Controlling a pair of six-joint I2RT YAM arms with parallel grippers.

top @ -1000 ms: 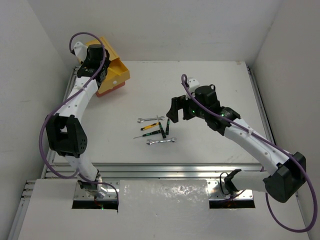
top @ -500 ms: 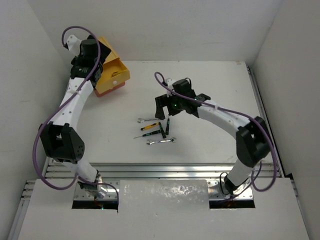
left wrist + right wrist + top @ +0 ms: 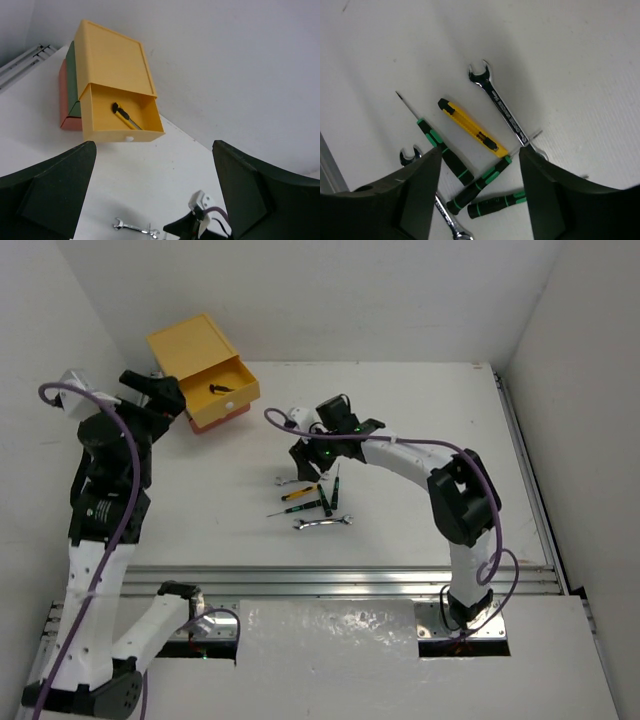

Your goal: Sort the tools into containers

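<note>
The right gripper (image 3: pixel 480 152), its black fingers spread wide with nothing between them, has swung in over the last second. It now hangs above the loose tools, which lie well to the right of the open yellow plastic drawer (image 3: pixel 212 380) and nearer the arm bases than it. Directly under it are a yellow utility knife with a black tip (image 3: pixel 472 127), a silver open-end wrench (image 3: pixel 507 112) just beside the knife, and three black screwdrivers with green bands (image 3: pixel 440 145). A second silver wrench (image 3: pixel 437 205) is partly hidden behind one finger.

The left gripper (image 3: pixel 154 150), also wide and empty, has pulled back from the drawer it was covering a second ago and now sits to the drawer's left, apart from it. That retreat uncovers the drawer, which is pulled out with a second yellow-and-black knife (image 3: pixel 125 116) lying inside. I judge one tool sorted and six left on the white table (image 3: pixel 420 420), with the right arm lining up the next pick.

Only the left wrist view shows the stack plainly: a dark green middle box (image 3: pixel 72 65) and an orange-red bottom box (image 3: pixel 63 97) under the yellow drawer, both closed, and the small white knob (image 3: pixel 129 138) on the drawer's front. The overhead view alone shows both arms and the gap between drawer and tools, but the knife in the drawer is only a dark sliver there. The right wrist view tells each tool apart and shows no drawer at all.
</note>
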